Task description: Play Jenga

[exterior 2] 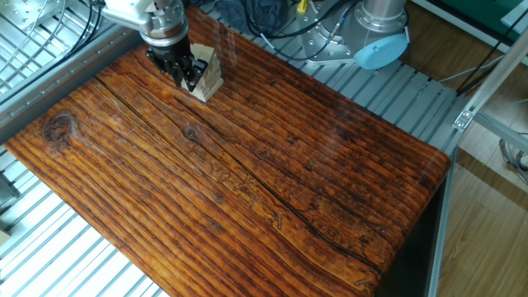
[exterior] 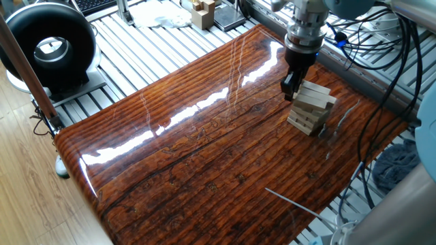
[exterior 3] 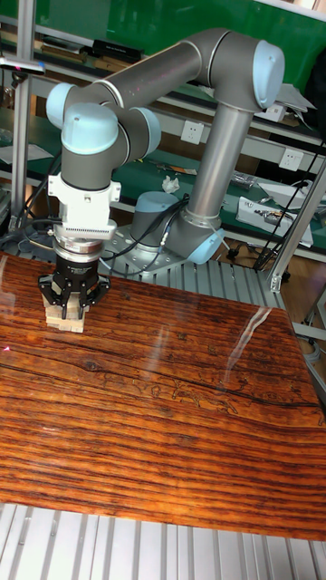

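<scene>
A short tower of pale unfinished wooden bars (exterior: 312,107), stacked crosswise, stands near one far edge of the glossy reddish-brown striped wooden table (exterior: 191,150). The black two-finger claw (exterior: 289,87) hangs at the tower's upper layers, right against one side; in the other fixed view the claw (exterior 2: 183,76) covers much of the stack (exterior 2: 208,76). Its fingers are narrowed, but whether they are pinching a bar I cannot tell, since the tips are hidden against the wood. The top layer looks slightly skewed. No loose bar lies on the table, so the game seems at an early stage: a piece is being worked, none visibly taken out yet
</scene>
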You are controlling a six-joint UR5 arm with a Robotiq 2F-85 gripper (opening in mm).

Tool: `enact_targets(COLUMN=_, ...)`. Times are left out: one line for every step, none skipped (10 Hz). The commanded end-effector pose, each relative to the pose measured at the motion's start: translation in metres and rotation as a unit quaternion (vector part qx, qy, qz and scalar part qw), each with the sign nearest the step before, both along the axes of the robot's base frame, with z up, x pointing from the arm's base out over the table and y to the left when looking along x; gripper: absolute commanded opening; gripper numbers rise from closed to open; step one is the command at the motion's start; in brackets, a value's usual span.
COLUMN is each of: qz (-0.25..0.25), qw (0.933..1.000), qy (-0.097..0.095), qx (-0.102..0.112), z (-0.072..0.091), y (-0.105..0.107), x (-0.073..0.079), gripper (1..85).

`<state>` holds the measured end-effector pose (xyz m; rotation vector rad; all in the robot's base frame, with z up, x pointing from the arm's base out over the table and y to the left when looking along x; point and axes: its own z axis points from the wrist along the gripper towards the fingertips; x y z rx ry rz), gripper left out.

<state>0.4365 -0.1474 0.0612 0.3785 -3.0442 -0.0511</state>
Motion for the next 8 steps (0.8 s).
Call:
enact_targets(qz=-0.003, qw=1.0000, qy=-0.001, qx=0.004, z=0.0025, y=0.0007, x=-0.0016, gripper=5.7)
enact_targets(qz=-0.003, qw=1.0000, qy=-0.001, qx=0.005, z=0.0025, y=0.0006, x=-0.0028, gripper=5.7)
enact_targets(qz=-0.002, qw=1.0000, qy=-0.001, qx=0.006, z=0.0022, y=0.0006, x=-0.0035, gripper=5.7)
enact_targets(qz=-0.002, qw=1.0000, qy=-0.001, qx=0.005, z=0.0021, y=0.0002, x=-0.0035, gripper=5.7)
enact_targets(qz=-0.002, qw=1.0000, qy=-0.001, qx=0.005, z=0.0019, y=0.0003, x=-0.0034, gripper=6.7)
enact_targets(qz=-0.002, qw=1.0000, qy=-0.001, qx=0.004, z=0.0017, y=-0.0002, x=-0.0035, gripper=9.3)
enact_targets(qz=-0.002, qw=1.0000, qy=-0.002, qx=0.004, z=0.0009, y=-0.0001, x=-0.0028, gripper=13.7)
enact_targets(qz=-0.002, qw=1.0000, qy=-0.003, qx=0.004, z=-0.0004, y=0.0001, x=-0.0013, gripper=17.3)
